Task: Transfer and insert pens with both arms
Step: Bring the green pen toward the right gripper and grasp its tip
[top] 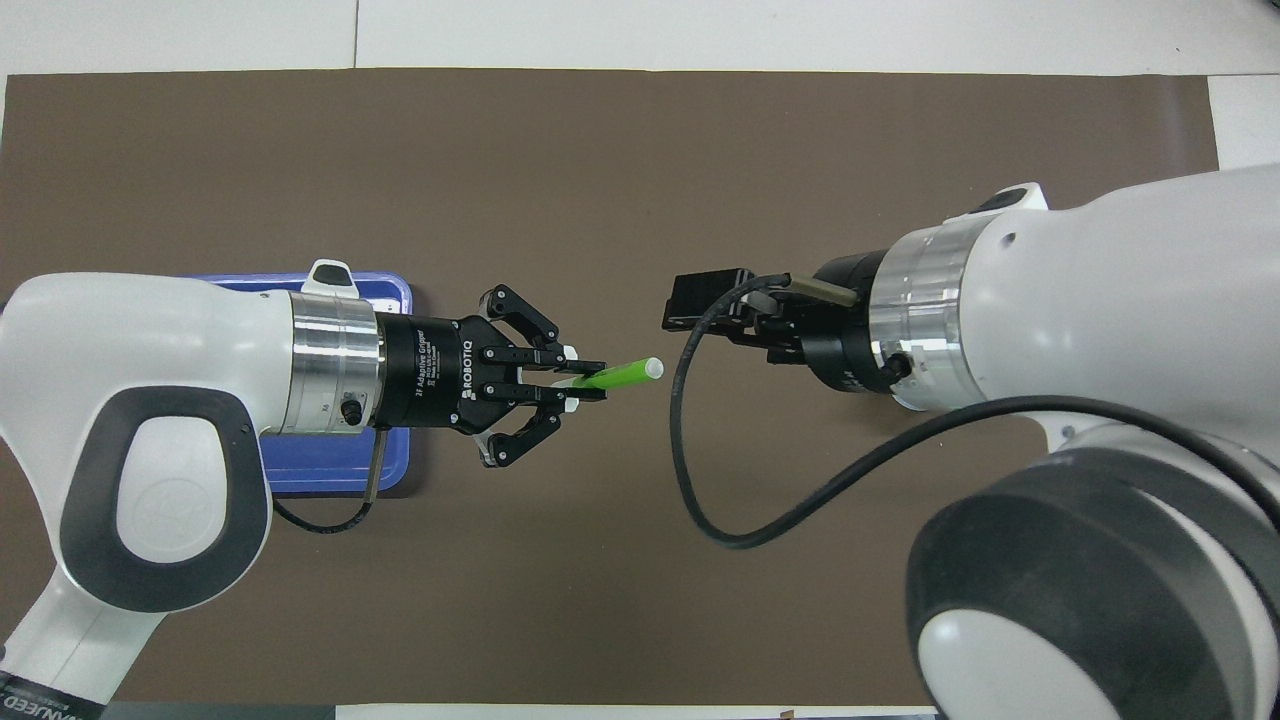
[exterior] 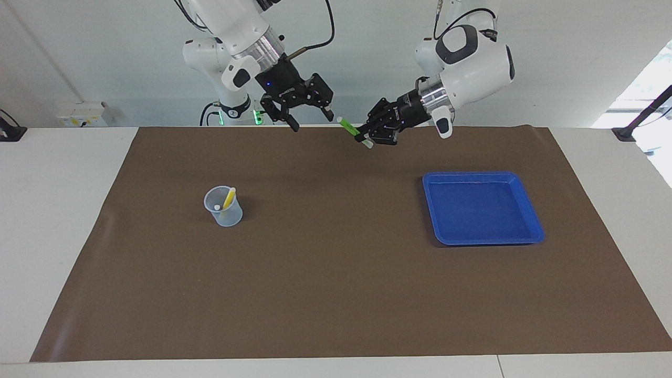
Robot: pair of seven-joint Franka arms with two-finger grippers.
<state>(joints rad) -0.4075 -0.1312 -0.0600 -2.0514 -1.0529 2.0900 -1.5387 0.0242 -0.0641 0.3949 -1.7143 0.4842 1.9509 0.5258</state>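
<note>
The left arm's black two-finger claw (exterior: 370, 137) is up in the air over the brown mat (exterior: 336, 294), and its fingertips are pinched tight on a thin green pen with a pale white tip (exterior: 348, 126). In the overhead view this claw (top: 582, 380) points toward three o'clock, and the green pen (top: 625, 373) sticks out of it the same way, tilted a little upward. In the facing view the pen slants, with its free white end aimed at about ten o'clock from the claw. The right arm's black two-finger claw (exterior: 310, 114) is also up in the air, just beside the free end of the pen but not touching it, and its two fingers are spread wide apart with nothing between them. In the overhead view the right claw (top: 700, 300) sits at about one o'clock from the pen's tip, though its fingers are hard to make out there. A small clear plastic cup (exterior: 223, 206) stands on the mat toward the right arm's end of the table, and a thin yellow pen (exterior: 229, 198) leans inside it. There may be a second pen in the cup, but I cannot tell. A flat blue square plastic tray (exterior: 481, 208) lies on the mat toward the left arm's end.
</note>
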